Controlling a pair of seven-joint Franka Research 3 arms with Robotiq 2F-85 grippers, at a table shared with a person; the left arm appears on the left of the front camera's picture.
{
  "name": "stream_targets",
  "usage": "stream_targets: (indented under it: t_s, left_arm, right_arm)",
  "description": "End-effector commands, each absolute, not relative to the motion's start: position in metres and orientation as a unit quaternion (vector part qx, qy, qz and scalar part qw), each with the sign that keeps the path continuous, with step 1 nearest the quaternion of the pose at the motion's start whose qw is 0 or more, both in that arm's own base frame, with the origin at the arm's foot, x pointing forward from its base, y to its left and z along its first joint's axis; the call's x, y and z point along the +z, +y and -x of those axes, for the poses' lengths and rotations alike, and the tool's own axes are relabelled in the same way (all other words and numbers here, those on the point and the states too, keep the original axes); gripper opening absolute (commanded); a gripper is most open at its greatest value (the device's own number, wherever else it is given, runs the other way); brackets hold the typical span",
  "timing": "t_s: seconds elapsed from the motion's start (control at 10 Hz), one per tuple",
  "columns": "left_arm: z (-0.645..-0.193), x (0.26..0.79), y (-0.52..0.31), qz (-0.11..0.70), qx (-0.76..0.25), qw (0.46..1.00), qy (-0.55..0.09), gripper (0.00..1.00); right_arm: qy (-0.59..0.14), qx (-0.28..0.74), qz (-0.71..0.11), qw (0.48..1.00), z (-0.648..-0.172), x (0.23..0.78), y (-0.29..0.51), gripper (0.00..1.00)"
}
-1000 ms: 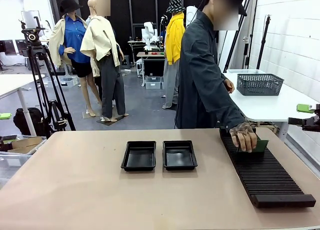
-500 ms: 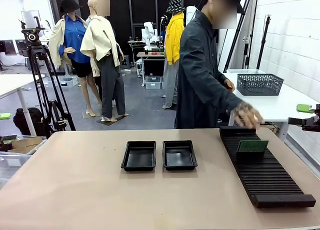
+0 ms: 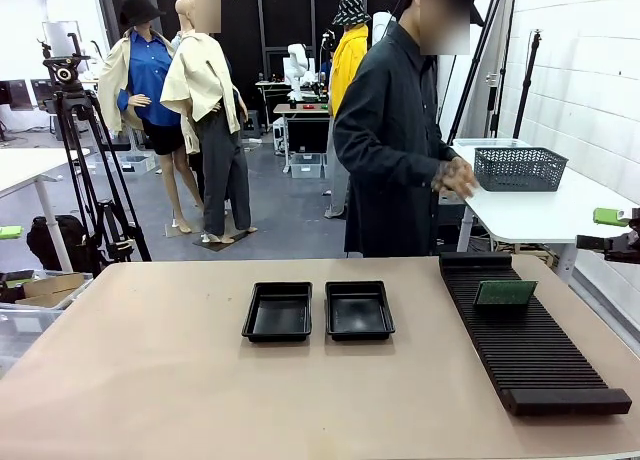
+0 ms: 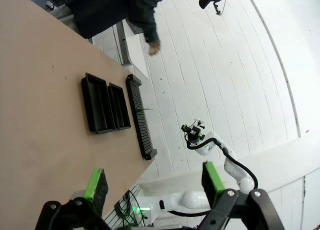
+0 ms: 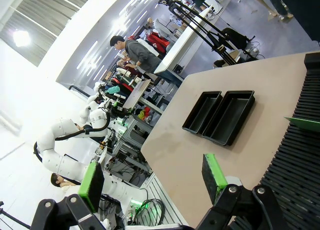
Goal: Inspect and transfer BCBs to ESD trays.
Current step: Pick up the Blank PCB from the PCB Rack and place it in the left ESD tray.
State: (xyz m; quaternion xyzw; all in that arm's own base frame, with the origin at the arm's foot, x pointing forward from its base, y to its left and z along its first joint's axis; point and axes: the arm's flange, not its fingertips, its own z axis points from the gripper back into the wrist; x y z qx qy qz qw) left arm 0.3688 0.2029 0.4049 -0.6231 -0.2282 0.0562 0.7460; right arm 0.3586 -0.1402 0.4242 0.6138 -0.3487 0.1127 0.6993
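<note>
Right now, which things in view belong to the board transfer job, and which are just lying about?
Job:
- BCB, standing in the slotted rack
- left ESD tray, empty
- right ESD tray, empty

Lying about:
- mesh basket on the side table
- camera tripod

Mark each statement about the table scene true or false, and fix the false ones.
1. Both ESD trays are empty. True.
2. A circuit board lies flat in one tray. False: the one BCB stands on edge in the slotted rack.
3. The person is gripping the board. False: the person's hand is raised near the body, away from the rack.
4. The left gripper and the right gripper are open and hold nothing. True.
</note>
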Motion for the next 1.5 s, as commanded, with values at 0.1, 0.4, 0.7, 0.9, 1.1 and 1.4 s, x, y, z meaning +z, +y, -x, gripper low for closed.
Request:
stream_targets:
  t_s: [0.1,0.4,0.7,0.9,1.1,1.4]
  left_arm:
    - [-0.367,0.407,0.204,0.622,0.057,0.746,-0.231,1.00]
    - [-0.367,0.407,0.204,0.622,0.057,0.746,-0.231,1.00]
    - [-0.367,0.407,0.204,0.622,0.057,0.746,-0.231,1.00]
    - [-0.367,0.407,0.204,0.622,0.057,0.746,-0.231,1.00]
    - [-0.367,0.407,0.204,0.622,0.057,0.746,-0.231,1.00]
    - [-0.367,0.407,0.204,0.622,0.057,0.746,-0.231,1.00]
  right_arm:
    - [-0.349,0.113,-0.614,0.699,-0.359,0.424,-0.140,1.00]
    - [-0.354,0.153,-0.549,0.741,-0.386,0.437,-0.138,1.00]
    - [-0.329,0.260,-0.480,0.770,-0.430,0.447,-0.130,1.00]
    - [-0.301,0.323,-0.425,0.790,-0.461,0.452,-0.120,1.00]
    - [-0.264,0.390,-0.377,0.797,-0.487,0.460,-0.103,1.00]
    - [-0.193,0.475,-0.278,0.812,-0.522,0.463,-0.070,1.00]
